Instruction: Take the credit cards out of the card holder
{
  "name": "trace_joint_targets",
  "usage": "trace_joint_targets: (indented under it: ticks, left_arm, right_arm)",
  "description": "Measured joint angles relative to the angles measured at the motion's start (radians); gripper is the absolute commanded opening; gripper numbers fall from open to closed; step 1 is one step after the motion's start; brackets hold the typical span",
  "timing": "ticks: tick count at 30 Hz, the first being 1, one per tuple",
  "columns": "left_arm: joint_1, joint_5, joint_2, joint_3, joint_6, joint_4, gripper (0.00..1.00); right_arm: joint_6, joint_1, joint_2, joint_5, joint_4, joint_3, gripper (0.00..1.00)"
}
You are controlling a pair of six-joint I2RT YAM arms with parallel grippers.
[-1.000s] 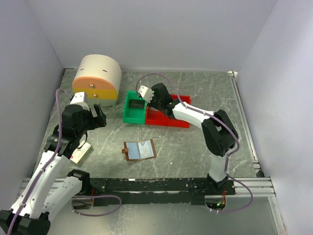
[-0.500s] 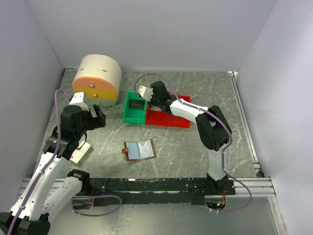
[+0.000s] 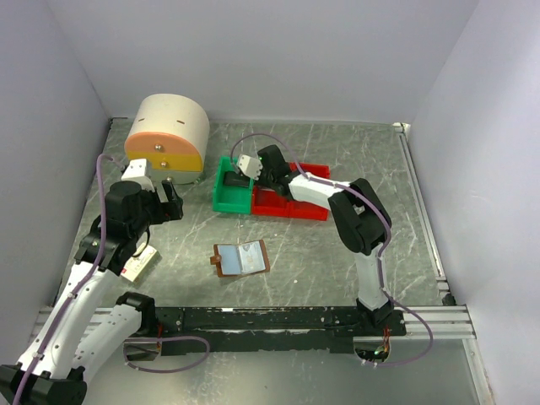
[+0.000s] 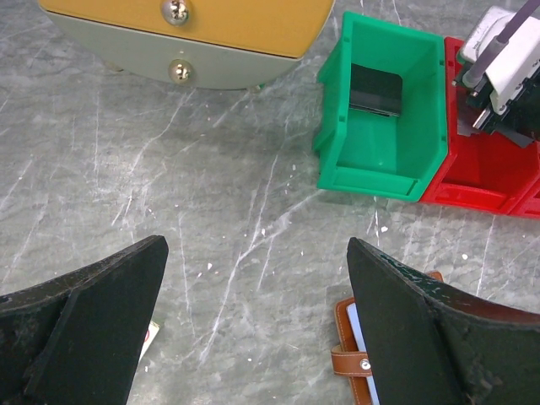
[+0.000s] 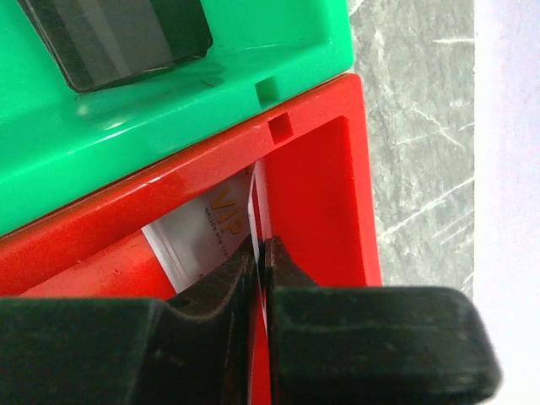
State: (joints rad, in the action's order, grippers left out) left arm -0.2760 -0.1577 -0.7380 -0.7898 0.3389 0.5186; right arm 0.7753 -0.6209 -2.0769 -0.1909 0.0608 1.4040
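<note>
The right claw (image 5: 263,253) hangs in the red plastic bin (image 5: 312,186) at 12 o'clock on the grey marbled worktop (image 3: 337,253). Its fingers are pinched on the edge of a thin white credit card (image 5: 211,224). This looks like the drop-off step. Next, the fingers should part so the card falls, then lift clear of the rim.

The flat brown bifold card holder (image 3: 242,257) lies open at 7 o'clock; I cannot tell whether any cards remain inside. The left claw (image 4: 255,245), at 9 o'clock, is spread wide and holds nothing.
</note>
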Motion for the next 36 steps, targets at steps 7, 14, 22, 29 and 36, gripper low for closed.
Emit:
trace_joint_targets:
  ticks: [7, 14, 22, 29, 36]
  left_arm:
    - [0.000, 0.005, -0.003, 0.000, -0.003, 0.000, 1.00]
    - [0.000, 0.006, -0.005, 0.000, -0.010, 0.000, 1.00]
    - [0.000, 0.014, -0.013, 0.000, -0.012, 0.000, 1.00]
    - [0.000, 0.028, -0.014, 0.000, -0.017, 0.000, 0.99]
    - [0.000, 0.031, -0.023, 0.000, -0.018, 0.000, 1.00]
  right_arm:
    - [-0.001, 0.000, 0.000, 0.011, 0.016, -0.004, 0.23]
    - [-0.019, 0.006, 0.000, 0.008, 0.054, 0.000, 0.34]
    - [-0.040, 0.006, 0.000, 0.008, 0.067, 0.001, 0.45]
    - [-0.047, 0.007, 0.000, 0.023, 0.072, 0.002, 0.46]
    - [-0.073, 0.013, 0.005, 0.055, 0.072, 0.003, 0.46]
